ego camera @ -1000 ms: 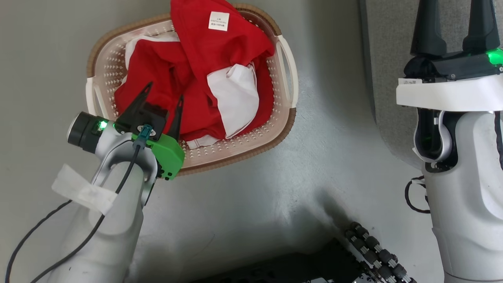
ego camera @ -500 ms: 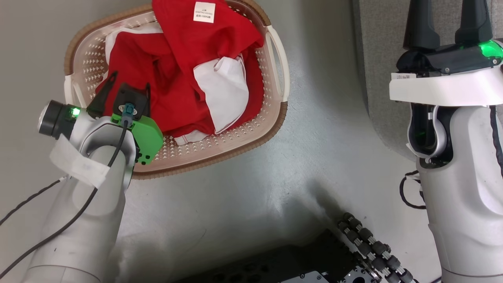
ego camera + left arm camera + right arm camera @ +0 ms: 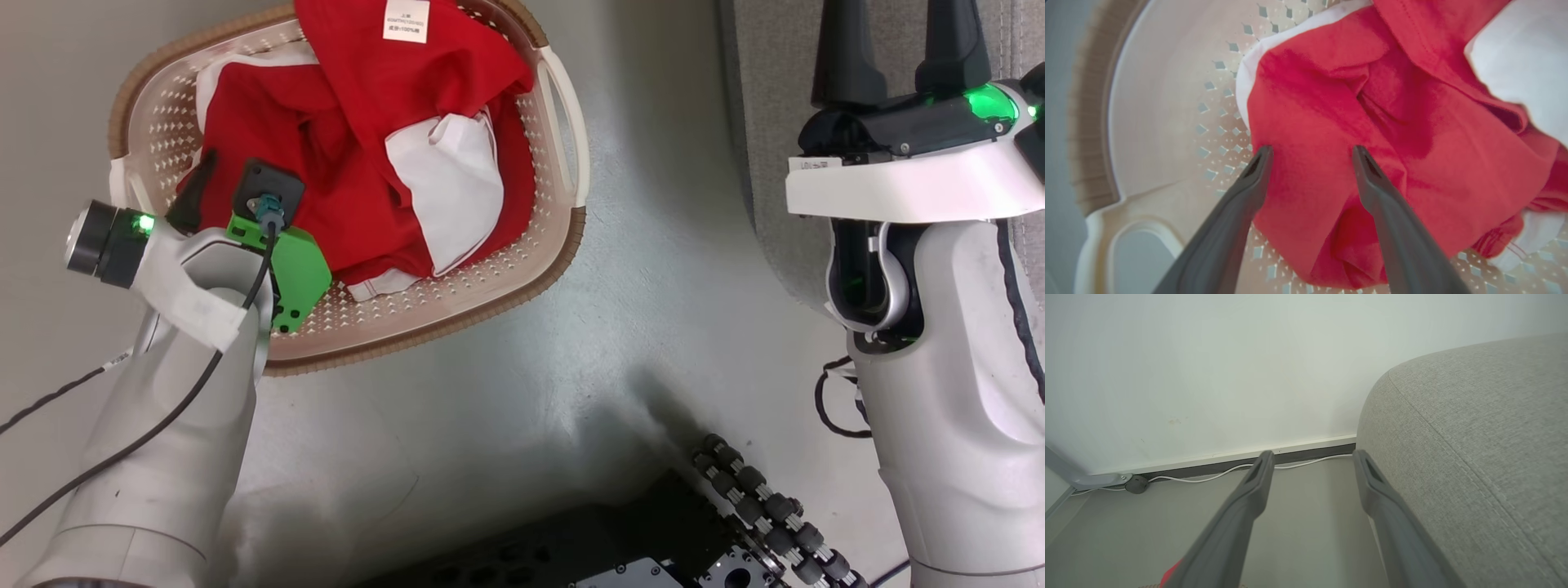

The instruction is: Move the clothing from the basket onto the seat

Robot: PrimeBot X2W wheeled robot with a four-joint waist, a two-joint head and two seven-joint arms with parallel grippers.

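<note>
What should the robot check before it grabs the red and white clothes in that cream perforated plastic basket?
1. Left gripper jaws open: ok.
2. Bright red fabric clothing lies between its fingertips: ok.
3. Fingertips already touching the cloth: cannot tell.
4. Clothing lies inside the cream perforated plastic basket: ok.
5. Right gripper open, holding nothing: ok.
6. Large grey fabric seat close beside the right gripper: ok.
</note>
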